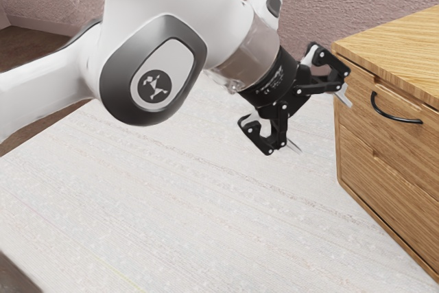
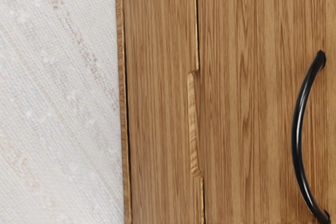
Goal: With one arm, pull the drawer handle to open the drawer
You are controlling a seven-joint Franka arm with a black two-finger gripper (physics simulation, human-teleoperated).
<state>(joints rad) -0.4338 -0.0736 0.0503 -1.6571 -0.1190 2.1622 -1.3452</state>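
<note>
**Counter** (image 1: 171, 224): pale, coarse-woven surface. Carries the cabinet and spreads out wide in front of it.

**Arm** (image 1: 151, 46): white shells, grey joint cap with a small emblem. Reaches in over the counter toward the cabinet's front, with the wrist angled down at it.

**Cabinet** (image 1: 401, 42): light oak grain, flat top, front made of stacked panels. Stands on the counter directly ahead of the claw.

**Drawer** (image 1: 405, 97): uppermost panel of the cabinet, just under its top board. Front looks level with the panel below it, with no gap visible around its edges.

**Lower panel** (image 1: 391, 176): same oak, directly under the drawer, parted from it by a thin seam.

**Claw** (image 1: 321, 123): black linkage with pale metal tips, jaws spread wide and holding nothing. Sits just off the cabinet's near front corner. Upper tip overlaps that corner's edge in the exterior view; cannot tell whether it touches. Lower tip hangs clear of the cabinet, above the counter. Short of the handle and apart from it.

**Handle** (image 2: 296, 135): slim black bow, both ends fixed to the drawer front and the middle arched off the wood. Mounted about the centre of the cabinet's top panel. Untouched.

**Notch** (image 2: 193, 124): narrow rounded lip cut into the seam between the drawer and the lower panel, between the handle and the cabinet's bottom edge.
</note>
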